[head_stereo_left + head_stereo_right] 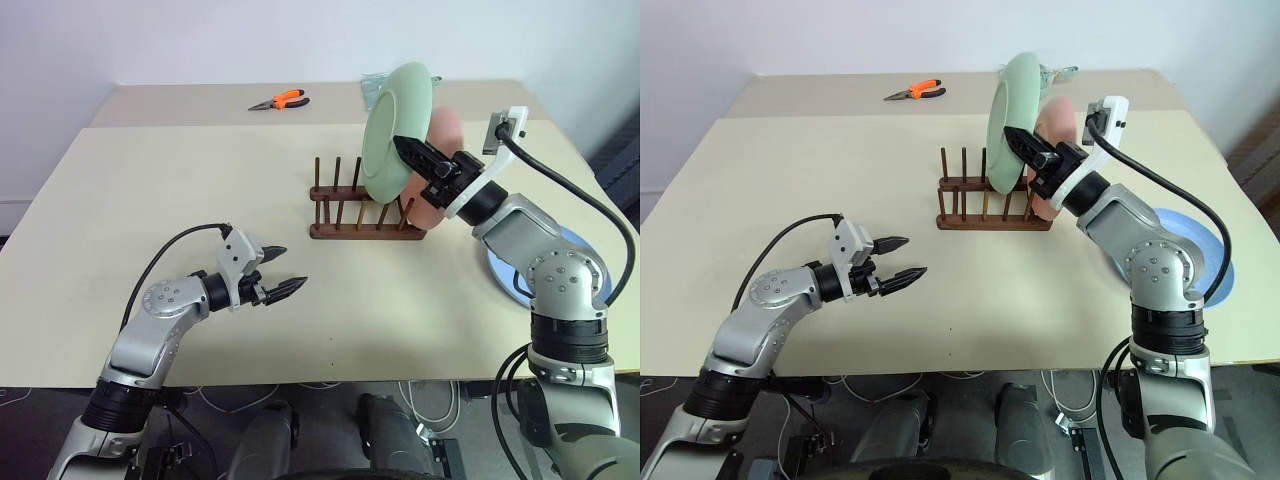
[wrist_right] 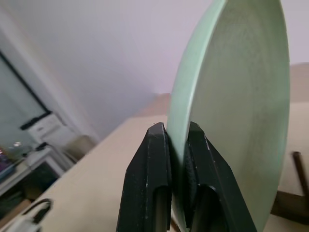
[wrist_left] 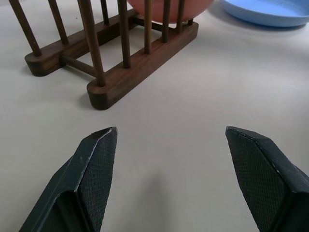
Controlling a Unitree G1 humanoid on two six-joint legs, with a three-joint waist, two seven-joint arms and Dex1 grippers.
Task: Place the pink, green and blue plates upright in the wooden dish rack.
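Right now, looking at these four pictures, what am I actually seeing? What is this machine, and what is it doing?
You are seeing a two-armed humanoid robot at a pale table. Two pictures come from cameras in its head, looking down over its arms; the other two sit on its wrists, looking along each claw.

The right end effector is shut on the rim of a green plate, holding it upright over a wooden dish rack. A pink plate already stands in the rack at its right end. A blue plate lies flat on the table by the right arm. The left end effector is open and holds nothing. Orange pliers lie at the far edge.
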